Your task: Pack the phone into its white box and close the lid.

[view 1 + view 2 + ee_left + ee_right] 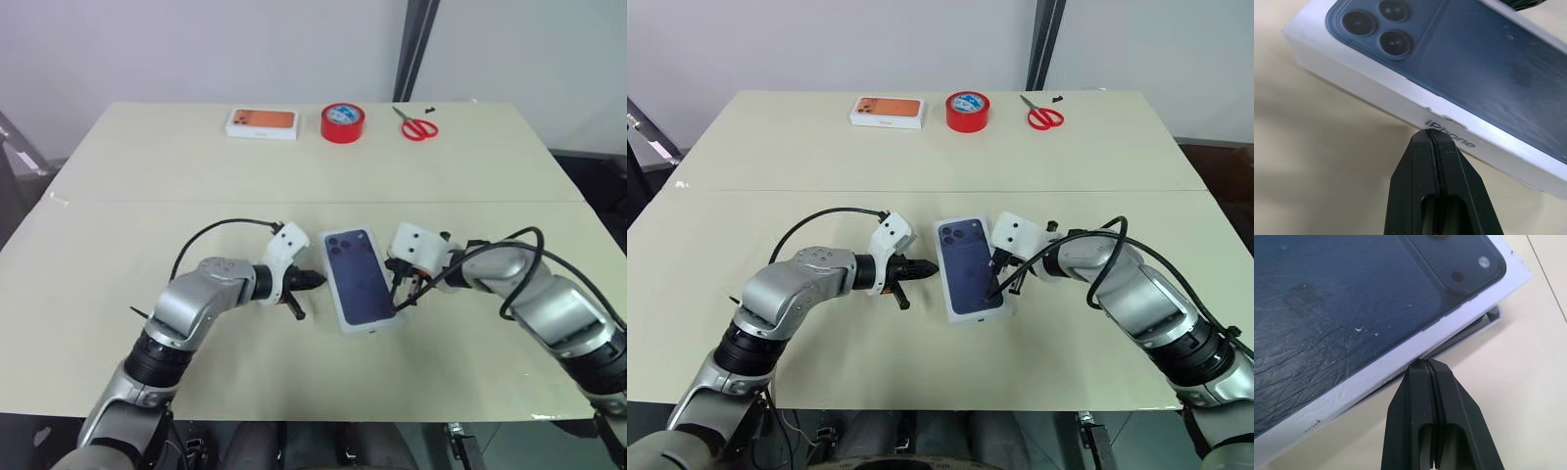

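Lid (pixel 359 279) between closed end effectors, left (pixel 315 280), right (pixel 396 285); tape (pixel 343 122), scissors (pixel 417 125) far behind

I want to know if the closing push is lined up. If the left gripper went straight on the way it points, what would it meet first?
The left gripper, fingers shut, would likely meet the lid on its white side wall, which its tips seem to reach already.

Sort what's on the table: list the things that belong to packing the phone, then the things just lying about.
Part of the job:
lid, sitting on the white box
left gripper
right gripper

Lying about:
box with orange top
red tape roll
red scissors
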